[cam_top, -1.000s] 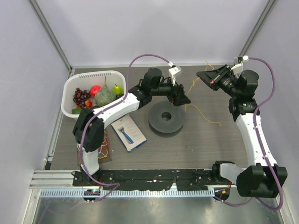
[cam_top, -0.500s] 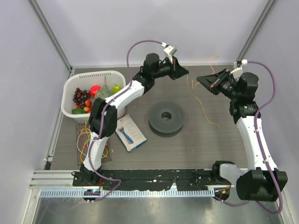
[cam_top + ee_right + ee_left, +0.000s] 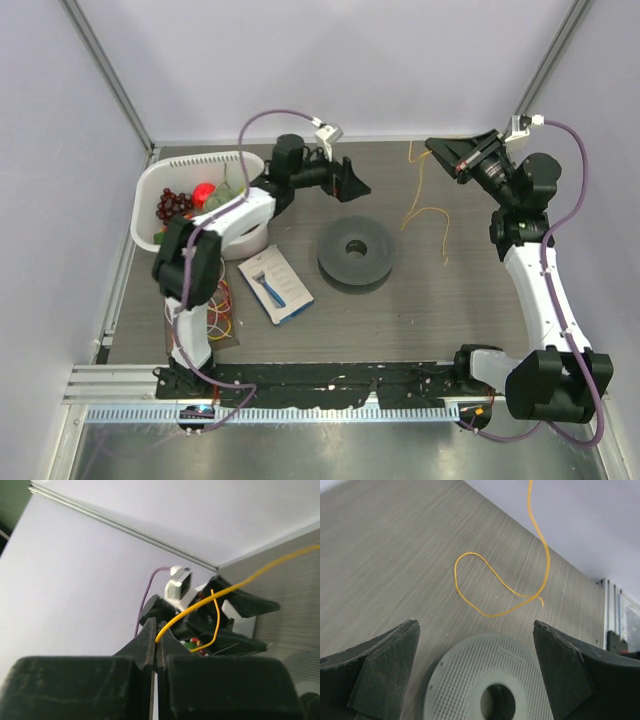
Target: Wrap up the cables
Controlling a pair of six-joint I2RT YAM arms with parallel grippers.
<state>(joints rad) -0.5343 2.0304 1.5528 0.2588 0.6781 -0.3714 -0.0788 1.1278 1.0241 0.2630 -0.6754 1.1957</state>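
The cable is a thin yellow-orange wire [image 3: 418, 180] trailing from the back of the table toward a dark grey perforated spool [image 3: 356, 252] lying flat in the middle. My right gripper [image 3: 436, 149] is raised at the back right and shut on the wire's upper end [image 3: 240, 585], which is pinched between its fingertips [image 3: 159, 630]. My left gripper [image 3: 352, 186] hovers behind and left of the spool, open and holding nothing. Its wrist view shows the spool [image 3: 485, 680] below the open jaws [image 3: 475, 624] and a loose loop of wire [image 3: 490, 592] on the table beyond.
A white basket [image 3: 150, 185] of toy fruit stands at the back left. A blue-and-white razor pack [image 3: 275, 285] lies left of the spool. A tangle of coloured wires [image 3: 215, 312] lies by the left arm's base. Metal frame posts rise at both back corners.
My left gripper swung from beside the spool up to the back, then leftward, and now stands wide open. My right gripper lifted slightly with the wire.
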